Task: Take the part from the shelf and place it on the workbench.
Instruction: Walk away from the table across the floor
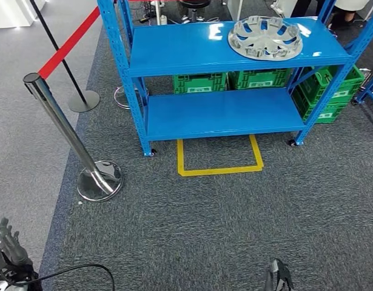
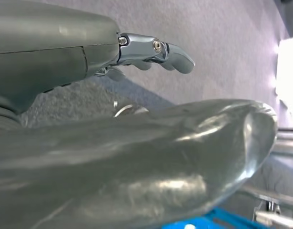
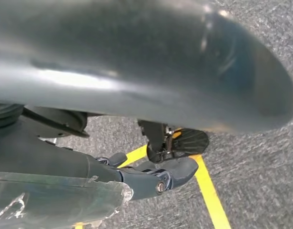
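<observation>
Approach step, by my judgement: the part (image 1: pixel 265 37) lies on the shelf (image 1: pixel 184 48) top, untouched. Left hand (image 1: pixel 8 248) and right hand (image 1: pixel 278 277) hang low, well short of the shelf, fingers spread and holding nothing. Next, the robot must step up to the shelf and reach.

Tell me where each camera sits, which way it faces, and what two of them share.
Head view: high on the body, facing forward and down at the blue shelf with the hubcap on top; left hand and right hand at the bottom edge.
Left wrist view: behind the left hand, looking across grey carpet.
Right wrist view: behind the right hand, looking at carpet and yellow floor tape.
Shared: the yellow tape appears in head and right wrist views.
</observation>
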You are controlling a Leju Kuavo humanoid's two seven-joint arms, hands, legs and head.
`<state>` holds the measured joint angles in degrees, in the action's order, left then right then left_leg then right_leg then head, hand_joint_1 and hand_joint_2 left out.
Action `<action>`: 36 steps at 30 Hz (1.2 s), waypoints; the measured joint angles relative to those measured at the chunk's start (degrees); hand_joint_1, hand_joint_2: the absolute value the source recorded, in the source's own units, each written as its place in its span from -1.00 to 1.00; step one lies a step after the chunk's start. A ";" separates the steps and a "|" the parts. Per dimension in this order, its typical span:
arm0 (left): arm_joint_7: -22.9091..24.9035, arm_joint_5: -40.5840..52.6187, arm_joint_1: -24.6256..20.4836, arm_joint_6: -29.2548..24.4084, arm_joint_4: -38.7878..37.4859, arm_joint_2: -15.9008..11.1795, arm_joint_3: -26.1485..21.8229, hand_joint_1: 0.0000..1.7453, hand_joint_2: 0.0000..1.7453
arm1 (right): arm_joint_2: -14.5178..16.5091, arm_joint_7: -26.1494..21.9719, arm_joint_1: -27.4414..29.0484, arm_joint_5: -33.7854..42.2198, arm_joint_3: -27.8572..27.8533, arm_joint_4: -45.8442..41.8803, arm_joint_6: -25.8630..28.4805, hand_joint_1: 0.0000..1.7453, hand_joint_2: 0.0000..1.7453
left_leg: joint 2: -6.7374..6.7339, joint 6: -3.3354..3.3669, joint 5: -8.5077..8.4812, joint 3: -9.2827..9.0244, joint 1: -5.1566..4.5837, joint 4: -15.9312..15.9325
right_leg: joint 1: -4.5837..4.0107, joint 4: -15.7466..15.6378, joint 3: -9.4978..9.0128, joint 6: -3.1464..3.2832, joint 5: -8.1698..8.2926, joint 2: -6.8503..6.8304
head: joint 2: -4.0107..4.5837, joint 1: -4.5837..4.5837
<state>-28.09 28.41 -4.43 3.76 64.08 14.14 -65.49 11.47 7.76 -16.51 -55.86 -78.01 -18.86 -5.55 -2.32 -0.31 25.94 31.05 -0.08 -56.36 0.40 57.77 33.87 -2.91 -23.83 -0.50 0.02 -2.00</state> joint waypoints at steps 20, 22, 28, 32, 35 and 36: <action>0.22 -1.52 -0.31 2.06 -1.26 -0.96 1.55 -1.00 -1.00 | -0.67 0.37 0.23 0.83 0.02 0.86 0.22 -1.00 -1.00 | -0.01 -1.24 -0.82 0.07 0.10 0.99 | -0.20 0.03 0.50 0.83 0.50 0.28 | 0.00 0.03; 0.45 -1.87 -0.29 2.33 -1.55 -1.13 1.55 -1.00 -1.00 | -0.69 0.40 0.24 0.86 0.03 0.89 0.25 -1.00 -1.00 | -0.01 -1.22 -0.83 0.07 0.07 0.98 | -0.17 0.02 0.50 0.81 0.54 0.28 | 0.00 0.03; 0.81 -2.05 -0.18 2.85 -2.03 -1.37 1.52 -1.00 -1.00 | -0.69 0.43 0.23 0.86 0.19 0.91 0.32 -1.00 -1.00 | -0.01 -1.22 -0.85 0.07 0.04 0.97 | -0.13 0.01 0.50 0.76 0.59 0.28 | 0.00 0.01; 0.83 -2.05 -0.17 2.86 -2.07 -1.39 1.53 -1.00 -1.00 | -0.69 0.19 0.23 0.82 0.50 0.91 0.38 -1.00 -1.00 | -0.01 -1.24 -0.87 0.07 0.04 0.97 | -0.14 0.01 0.51 0.76 0.59 0.28 | 0.00 0.02; 0.85 -2.05 -0.17 2.86 -2.08 -1.44 1.53 -1.00 -1.00 | -0.69 -0.01 0.22 0.98 0.60 0.93 0.37 -1.00 -1.00 | -0.01 -1.22 -0.85 0.10 0.02 0.93 | -0.11 -0.01 0.50 0.74 0.60 0.28 | 0.00 0.01; 0.85 -2.01 -0.17 2.86 -2.08 -1.48 1.53 -1.00 -1.00 | -0.69 -0.05 0.22 1.23 0.61 0.94 0.36 -1.00 -1.00 | -0.01 -1.19 -0.83 0.12 -0.01 0.90 | -0.07 -0.02 0.51 0.72 0.62 0.27 | 0.00 0.01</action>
<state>-27.23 26.41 -4.60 6.62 62.00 12.66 -63.96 10.78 7.72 -16.29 -54.62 -77.40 -17.92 -5.19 -2.33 -1.50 25.10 31.16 -0.09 -55.46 0.33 57.74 34.38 -2.19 -23.22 -0.23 0.02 -1.99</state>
